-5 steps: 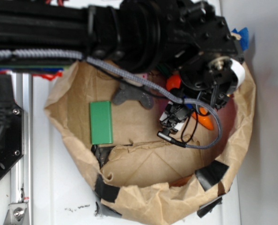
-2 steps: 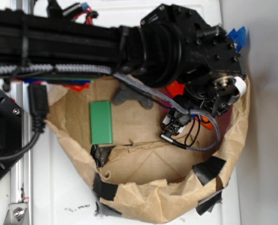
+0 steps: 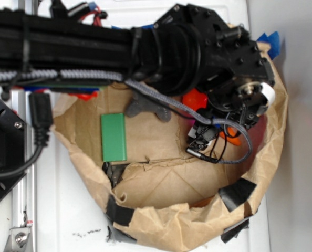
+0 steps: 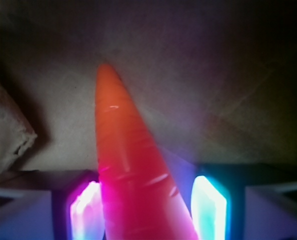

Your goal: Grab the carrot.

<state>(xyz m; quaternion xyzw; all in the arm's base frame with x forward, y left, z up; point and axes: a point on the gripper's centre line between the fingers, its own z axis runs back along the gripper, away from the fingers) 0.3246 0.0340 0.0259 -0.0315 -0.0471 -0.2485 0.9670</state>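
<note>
Since a second ago the black arm has swung lower over the crumpled brown paper bag point(image 3: 166, 220), so its wrist now hides most of the glossy orange plastic toy carrot point(image 4: 131, 170); only orange scraps show in the exterior view point(image 3: 232, 137), near the bag's right wall.

Wrist view: carrot lies lengthwise between the two lit fingers point(image 4: 86, 210) of the pincer point(image 4: 147, 207), tip pointing away. Left finger looks touching or nearly so; a gap remains at the right. Pincer reads as part-open around the carrot, not yet clamped.

Risks, as judgement:
- Tapered, slick cone: closing could squeeze it forward out of the grip, toward the narrow end.
- Off-centre seat: one finger meets first and may roll or skew the carrot.
- Soft paper floor may give under pressure.

Room: right wall of the bag sits close to the wrist, with a dangling grey cable point(image 3: 229, 157) that could snag the rim. Open floor lies toward the bag's left side, where the flat green rectangular block point(image 3: 114, 137) and a grey plush shape point(image 3: 148, 107) rest well apart.
</note>
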